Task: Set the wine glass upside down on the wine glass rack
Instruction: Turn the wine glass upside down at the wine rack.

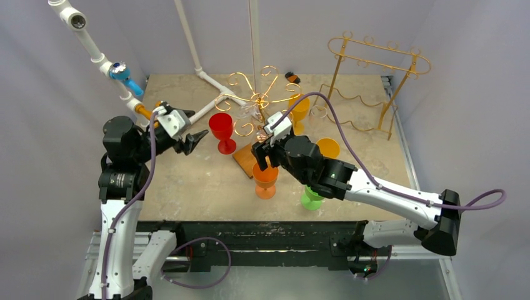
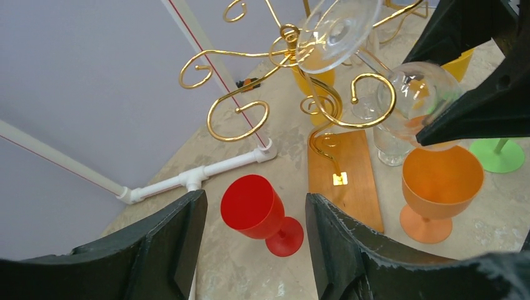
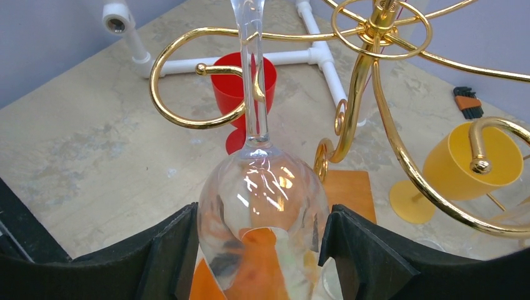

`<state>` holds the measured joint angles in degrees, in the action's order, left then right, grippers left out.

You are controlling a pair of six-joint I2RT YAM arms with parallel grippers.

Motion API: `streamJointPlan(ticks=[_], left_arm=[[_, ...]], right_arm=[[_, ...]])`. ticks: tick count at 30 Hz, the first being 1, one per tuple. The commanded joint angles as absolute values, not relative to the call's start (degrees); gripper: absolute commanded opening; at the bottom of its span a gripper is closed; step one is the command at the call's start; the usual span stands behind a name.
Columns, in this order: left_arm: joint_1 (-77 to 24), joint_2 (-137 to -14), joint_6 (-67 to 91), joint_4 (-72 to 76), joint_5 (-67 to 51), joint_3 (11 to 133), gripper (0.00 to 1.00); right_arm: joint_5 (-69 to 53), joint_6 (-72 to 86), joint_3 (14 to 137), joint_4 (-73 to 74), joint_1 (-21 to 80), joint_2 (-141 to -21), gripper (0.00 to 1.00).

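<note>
Pale grey walls (image 1: 37, 94) close in a beige, mottled table (image 1: 194, 187) with a black rail (image 1: 250, 228) along its near edge. A white pipe frame (image 1: 89, 41) slants down from the upper left, and its foot lies on the tabletop.

The left arm (image 1: 119, 140) rises from its base, folds at the elbow and reaches right above the table. The left gripper (image 1: 194, 142) hangs in the air with its jaws apart and nothing between them. The red goblet (image 1: 222, 131) stands on the table just beyond it.

The right arm (image 1: 387, 194) stretches low from the right toward the middle. The right gripper (image 3: 259, 219) is clamped on the bowl of the clear wine glass (image 3: 262, 181), a pad against each side.

The glass is upside down and off the table, its stem running up past a curl of the gold wine glass rack (image 1: 259, 94). Whether its foot rests on a hook cannot be told. The rack stands mid-table on a wooden base (image 1: 245, 161).

A second gold rack (image 1: 369, 75) stands at the back right. An orange goblet (image 1: 265, 181) stands under the right gripper, with a green goblet (image 1: 310, 199) near it. One yellow goblet (image 1: 300, 107) stands behind the rack and a second yellow goblet (image 1: 329, 147) to its right.
</note>
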<state>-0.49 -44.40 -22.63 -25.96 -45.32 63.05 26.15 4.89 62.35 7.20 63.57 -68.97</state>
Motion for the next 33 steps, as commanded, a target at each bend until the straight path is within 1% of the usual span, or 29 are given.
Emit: streamJointPlan(ticks=[1,9,11,19,27,30,33], left_arm=[[-0.15,-47.28,-18.87,-21.44,-42.51,63.54,0.62],[-0.7,-51.92,-17.89,-17.47,-41.32,63.37,0.6],[-1.06,-52.64,-17.22,-16.55,-41.22,63.42,0.6],[-2.52,-53.8,-15.82,-13.32,-41.08,62.41,0.59],[-2.9,-53.88,-15.89,-12.13,-40.27,62.27,0.58],[-3.06,-54.21,-15.37,-11.71,-39.9,62.39,0.58],[-3.16,-54.53,-15.34,-11.62,-39.58,62.63,0.57]], right_arm=[[24.52,3.16,61.7,0.29,63.41,-69.14,0.13],[24.56,2.32,60.06,-2.92,63.39,-69.99,0.11],[24.93,1.99,60.33,-2.92,63.12,-70.53,0.09],[24.0,0.29,58.85,-5.94,62.58,-70.96,0.08],[19.85,-2.92,54.08,-14.13,62.57,-69.95,0.07],[18.76,-4.42,51.22,-19.1,62.55,-68.96,0.02],[17.9,-6.0,48.77,-24.5,62.58,-68.31,0.0]])
